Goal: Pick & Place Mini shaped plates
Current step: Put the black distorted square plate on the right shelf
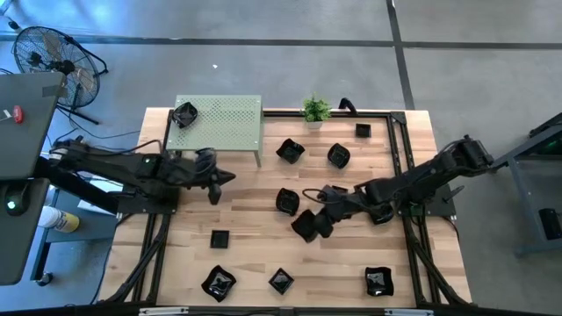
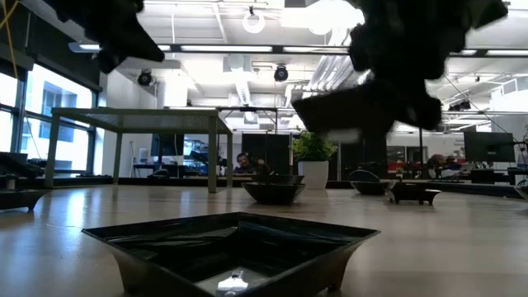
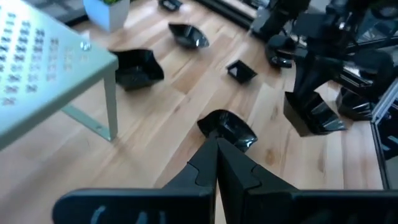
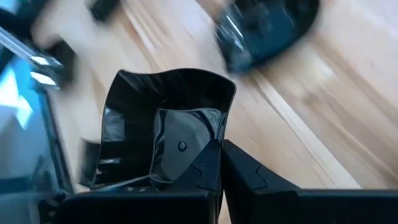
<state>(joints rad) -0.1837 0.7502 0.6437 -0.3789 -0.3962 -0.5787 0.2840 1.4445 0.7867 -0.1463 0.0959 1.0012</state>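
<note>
So far only one plate (image 1: 185, 115) sits on the green rack (image 1: 230, 123) at upper left, while the right gripper (image 1: 323, 217), clamped on a square plate (image 1: 307, 226) at centre, holds it above the table (image 1: 255, 211) where about ten plates remain; the left gripper (image 1: 214, 182) is closed and empty.

**Robot test bench in an open-plan office lab**

A wooden desk (image 1: 255, 219) stands on a grey concrete floor (image 1: 263, 53) beside a pedestal fan (image 1: 44, 53). Beyond it, ceiling strip lights (image 2: 223, 48), exposed ducts, tall windows and computer monitors (image 2: 488, 147) fill the room.
</note>
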